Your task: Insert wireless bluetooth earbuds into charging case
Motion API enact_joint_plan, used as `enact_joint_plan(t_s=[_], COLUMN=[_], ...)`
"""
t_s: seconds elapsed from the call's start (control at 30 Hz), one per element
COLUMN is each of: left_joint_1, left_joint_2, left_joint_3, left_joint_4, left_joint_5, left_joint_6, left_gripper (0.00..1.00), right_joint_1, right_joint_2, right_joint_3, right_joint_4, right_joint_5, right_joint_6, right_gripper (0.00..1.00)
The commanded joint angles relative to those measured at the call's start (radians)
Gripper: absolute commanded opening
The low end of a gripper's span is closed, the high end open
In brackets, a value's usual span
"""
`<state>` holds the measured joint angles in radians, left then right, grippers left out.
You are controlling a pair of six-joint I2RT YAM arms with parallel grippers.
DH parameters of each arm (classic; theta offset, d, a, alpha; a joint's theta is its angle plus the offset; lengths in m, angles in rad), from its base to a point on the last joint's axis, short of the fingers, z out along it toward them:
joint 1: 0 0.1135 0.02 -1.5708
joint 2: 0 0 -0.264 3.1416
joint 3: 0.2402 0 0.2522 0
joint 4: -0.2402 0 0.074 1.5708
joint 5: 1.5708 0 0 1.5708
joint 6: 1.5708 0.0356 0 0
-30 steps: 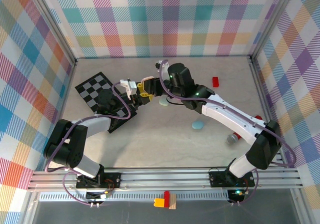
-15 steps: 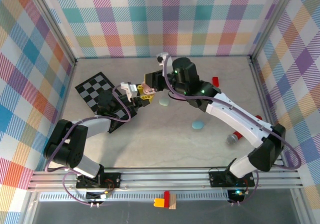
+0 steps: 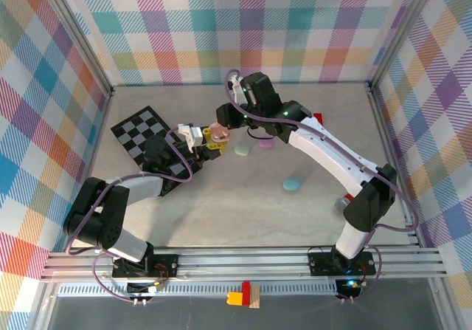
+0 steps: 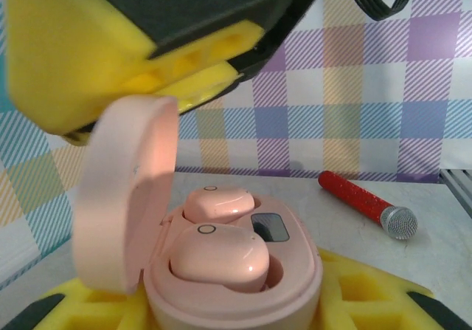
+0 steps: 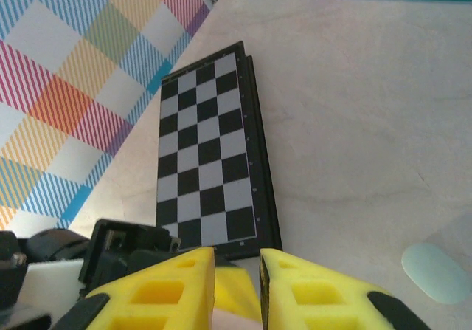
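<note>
A pink charging case (image 4: 243,289) sits with its lid (image 4: 122,197) swung up, and my left gripper (image 4: 236,311) is shut on its base. Two pink earbuds (image 4: 220,258) (image 4: 218,203) lie in its sockets. From above, the case (image 3: 218,131) sits between both grippers, left gripper (image 3: 209,142) under it. My right gripper (image 3: 223,117) hovers just above the lid, its yellow fingers (image 4: 88,57) touching the lid's top edge. In the right wrist view the right gripper (image 5: 236,260) has jaws a narrow gap apart, with a sliver of pink deep in the gap; a pinch is unclear.
A folded chessboard (image 3: 140,134) (image 5: 206,145) lies left of the grippers. Mint (image 3: 243,150), pink (image 3: 267,144) and light blue (image 3: 293,184) oval cases lie on the table to the right. A red toy microphone (image 4: 361,201) and a red block (image 3: 318,117) lie farther right.
My right gripper has drawn back toward the far wall, its jaws narrower than before. The left gripper and case have barely moved.
</note>
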<state>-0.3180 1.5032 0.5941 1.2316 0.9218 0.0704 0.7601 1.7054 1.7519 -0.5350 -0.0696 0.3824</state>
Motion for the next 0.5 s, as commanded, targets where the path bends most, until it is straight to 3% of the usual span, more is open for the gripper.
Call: enact_joint_plan(t_s=[0.0, 0.23, 0.33, 0.47], left_joint_1=[-0.009, -0.009, -0.010, -0.018], left_joint_2=[-0.018, -0.028, -0.029, -0.049], left_joint_3=[0.006, 0.003, -0.003, -0.010], left_joint_4=[0.072, 0.076, 0.084, 0.086], left_joint_5=[-0.003, -0.003, 0.001, -0.003], left_joint_6=[-0.001, -0.017, -0.016, -0.018], left_gripper=[0.37, 0.37, 0.37, 0.37], right_joint_1=[0.002, 0.001, -0.020, -0.087], right_joint_2=[-0.085, -0.218, -0.260, -0.292], right_joint_3=[-0.071, -0.187, -0.245, -0.350], right_joint_4=[-0.034, 0.024, 0.093, 0.225], right_joint_5=[-0.030, -0.014, -0.044, -0.216], right_joint_6=[-0.035, -0.023, 0.068, 0.249], right_gripper=[0.23, 0.23, 0.41, 0.61])
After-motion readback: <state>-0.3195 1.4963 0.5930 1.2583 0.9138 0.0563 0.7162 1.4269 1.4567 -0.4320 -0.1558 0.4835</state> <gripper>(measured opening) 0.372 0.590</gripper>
